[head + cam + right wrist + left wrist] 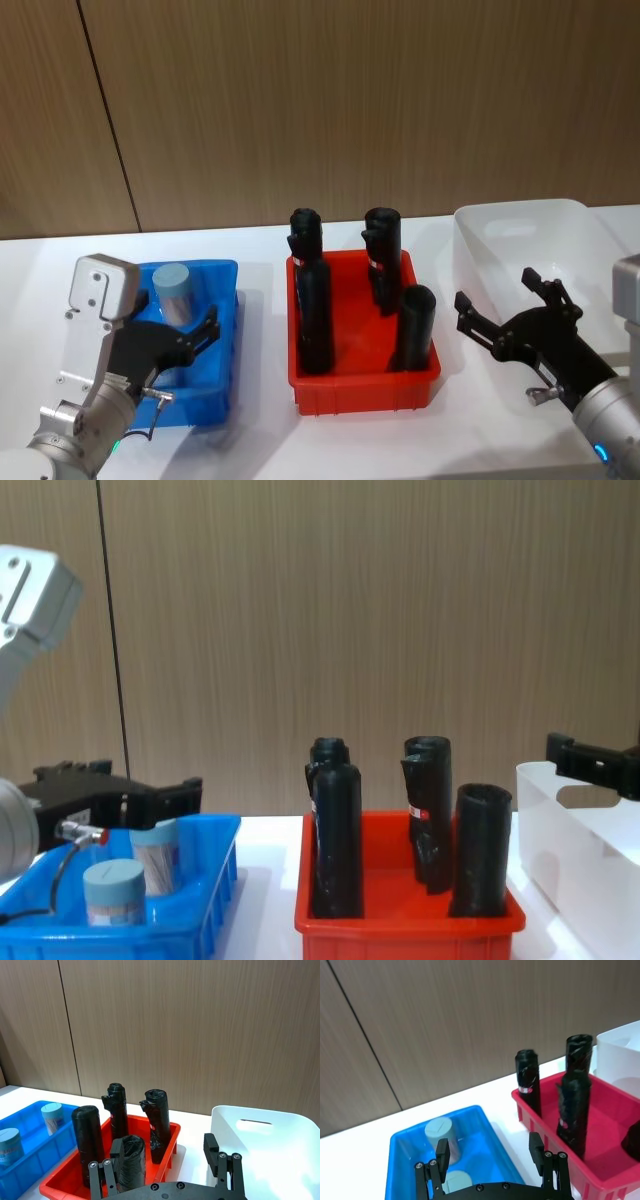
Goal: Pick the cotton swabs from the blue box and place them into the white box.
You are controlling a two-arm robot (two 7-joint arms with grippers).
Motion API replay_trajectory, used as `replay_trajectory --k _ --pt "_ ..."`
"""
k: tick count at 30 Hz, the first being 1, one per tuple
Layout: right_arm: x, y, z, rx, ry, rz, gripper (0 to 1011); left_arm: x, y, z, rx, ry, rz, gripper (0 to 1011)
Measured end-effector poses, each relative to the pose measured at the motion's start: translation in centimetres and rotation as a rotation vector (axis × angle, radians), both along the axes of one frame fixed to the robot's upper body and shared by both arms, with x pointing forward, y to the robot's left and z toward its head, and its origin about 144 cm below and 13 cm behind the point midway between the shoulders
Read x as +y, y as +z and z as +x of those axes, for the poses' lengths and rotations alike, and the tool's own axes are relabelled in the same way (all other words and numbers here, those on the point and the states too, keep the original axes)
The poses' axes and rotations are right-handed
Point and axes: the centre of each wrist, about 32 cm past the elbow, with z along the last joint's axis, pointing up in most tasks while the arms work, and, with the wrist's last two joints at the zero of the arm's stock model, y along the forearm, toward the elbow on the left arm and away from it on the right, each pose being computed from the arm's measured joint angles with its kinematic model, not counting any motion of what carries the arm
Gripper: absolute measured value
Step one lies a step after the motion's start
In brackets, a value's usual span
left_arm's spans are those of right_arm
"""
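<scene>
Left end effector [489,1145] open, empty over blue box [224,350] with two cotton swabs [173,292]; right end effector [163,1144] likewise at white box [270,1152].

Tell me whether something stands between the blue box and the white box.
Yes. The red bin, holding four standing black cylinders, stands between the blue box and the white box. The cotton swabs would probably have to be lifted over them.
</scene>
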Motion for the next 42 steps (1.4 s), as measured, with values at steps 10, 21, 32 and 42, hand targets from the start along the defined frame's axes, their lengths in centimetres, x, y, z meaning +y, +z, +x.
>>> replay_trajectory --k 10,21,32,42 --pt "0.0 0.0 0.0 0.0 0.0 0.0 1002 0.7 -0.5 1.0 0.079 0.049 -0.034 1004" --pt "0.0 0.0 0.0 0.0 0.0 0.0 1002 1.4 -1.1 2.5 0.15 0.084 -0.058 1004" --pt "0.0 0.0 0.0 0.0 0.0 0.0 1002 1.9 -1.7 4.1 0.206 0.104 -0.068 1004" --pt "0.0 0.0 0.0 0.0 0.0 0.0 1002 2.1 -2.3 5.1 0.24 0.107 -0.074 1004"
